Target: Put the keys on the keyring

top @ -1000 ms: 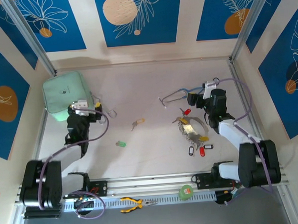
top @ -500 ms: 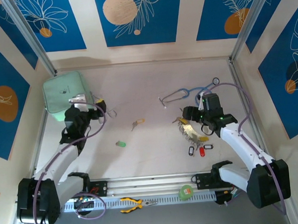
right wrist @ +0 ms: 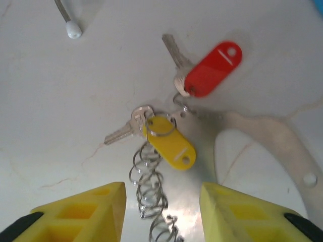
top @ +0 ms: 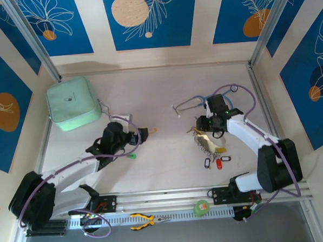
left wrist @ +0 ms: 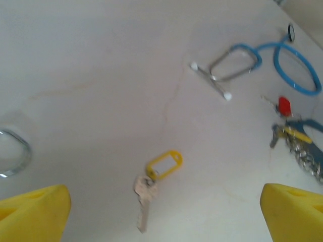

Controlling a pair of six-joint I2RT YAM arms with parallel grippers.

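left fingers (left wrist: 35,212) spread wide above the bench (left wrist: 101,75), loose yellow-tagged key (left wrist: 144,201) dead ahead between them, blade toward the wrist, tag away. right fingers (right wrist: 81,212) apart, straddling the keyring (right wrist: 151,191) coil, red-tagged key (right wrist: 212,68) just beyond. i'd say the left arm's nearer that stray key.

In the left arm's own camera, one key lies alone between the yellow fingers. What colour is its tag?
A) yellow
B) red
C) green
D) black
A: in the left wrist view, the lone key is joined to a yellow tag.
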